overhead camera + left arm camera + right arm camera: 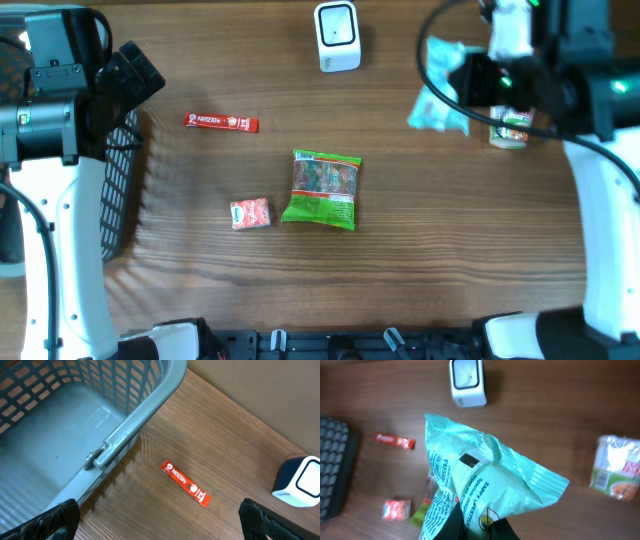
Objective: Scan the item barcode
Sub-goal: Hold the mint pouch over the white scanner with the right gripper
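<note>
Wooden table (400,280): right end effector (479,527) clamps teal bag (485,475), barcode (470,460) visible only wrist-side.

The wooden table (450,260) is bare over a wide stretch in front of the right arm and along the near edge, so passage is open there. A free strip runs between the white box-shaped scanner (337,36) and the pale teal plastic bag (437,90) gripped in the right claw (480,524). Just beside the bag stands a round noodle cup (511,128). In the middle lie a green crinkly snack packet (323,189) and, near it, a small red-and-white sachet (250,213). A red stick sachet (221,122) lies apart from them, toward the grey mesh plastic basket (120,190), which walls off the left edge.
</note>
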Controlling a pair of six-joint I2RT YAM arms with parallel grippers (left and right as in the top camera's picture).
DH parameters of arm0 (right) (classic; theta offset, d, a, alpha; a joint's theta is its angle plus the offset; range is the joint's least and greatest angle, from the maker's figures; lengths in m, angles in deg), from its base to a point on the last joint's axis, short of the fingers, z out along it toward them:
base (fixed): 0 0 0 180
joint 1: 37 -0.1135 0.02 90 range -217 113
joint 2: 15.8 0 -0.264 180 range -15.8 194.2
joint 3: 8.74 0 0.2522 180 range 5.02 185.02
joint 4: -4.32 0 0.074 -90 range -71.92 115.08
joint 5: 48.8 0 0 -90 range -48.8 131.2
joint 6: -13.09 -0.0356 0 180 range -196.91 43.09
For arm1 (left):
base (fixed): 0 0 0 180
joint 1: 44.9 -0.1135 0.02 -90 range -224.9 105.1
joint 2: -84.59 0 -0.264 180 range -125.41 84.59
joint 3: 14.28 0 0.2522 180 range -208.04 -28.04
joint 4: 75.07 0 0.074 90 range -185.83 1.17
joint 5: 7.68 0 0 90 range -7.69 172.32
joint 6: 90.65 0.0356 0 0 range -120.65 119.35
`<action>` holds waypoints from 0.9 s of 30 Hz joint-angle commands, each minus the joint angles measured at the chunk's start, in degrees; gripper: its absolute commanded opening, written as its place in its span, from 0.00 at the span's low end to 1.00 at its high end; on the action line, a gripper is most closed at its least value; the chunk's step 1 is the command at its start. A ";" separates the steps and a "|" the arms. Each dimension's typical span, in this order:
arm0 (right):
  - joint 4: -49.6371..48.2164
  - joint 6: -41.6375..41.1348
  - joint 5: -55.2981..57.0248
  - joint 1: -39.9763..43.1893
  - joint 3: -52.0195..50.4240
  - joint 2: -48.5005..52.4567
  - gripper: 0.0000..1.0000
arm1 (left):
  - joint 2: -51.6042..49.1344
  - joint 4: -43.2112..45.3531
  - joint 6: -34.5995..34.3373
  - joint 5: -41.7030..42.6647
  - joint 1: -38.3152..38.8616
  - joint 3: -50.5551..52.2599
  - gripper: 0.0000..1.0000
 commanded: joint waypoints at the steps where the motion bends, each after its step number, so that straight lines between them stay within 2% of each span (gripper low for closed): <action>1: -9.68 -2.82 24.52 -9.62 2.84 5.27 0.04 | 0.20 0.00 0.48 -0.55 -0.24 -0.66 1.00; 4: -20.28 0.83 44.13 -17.90 2.82 11.17 0.04 | 0.20 0.00 0.48 -0.55 -0.24 -0.66 1.00; 6: -30.18 9.57 55.69 -22.25 2.82 16.92 0.04 | 0.20 0.00 0.48 -0.52 -0.24 -0.66 1.00; 8: -46.69 25.92 67.19 -25.09 2.82 25.16 0.04 | 0.20 0.00 0.48 -0.55 -0.24 -0.66 1.00; 10: -66.79 45.97 72.83 -25.70 2.82 33.20 0.04 | 0.20 0.00 0.48 -0.55 -0.24 -0.66 1.00; 13: -97.96 71.84 72.87 -25.68 2.82 44.48 0.04 | 0.20 0.00 0.48 -0.52 -0.24 -0.66 1.00; 16: -117.57 89.94 67.41 -25.68 2.82 53.70 0.04 | 0.20 0.00 0.48 -0.52 -0.24 -0.66 1.00; 18: -120.78 92.17 64.96 -25.68 2.82 57.86 0.04 | 0.20 0.00 0.48 -0.52 -0.24 -0.66 1.00; 25: -122.86 85.81 64.43 -25.55 2.73 61.24 0.04 | 0.20 0.00 0.48 -0.52 -0.24 -0.66 1.00; 27: -132.87 88.04 69.18 -25.40 2.73 59.76 0.04 | 0.20 0.00 0.48 -0.55 -0.24 -0.66 1.00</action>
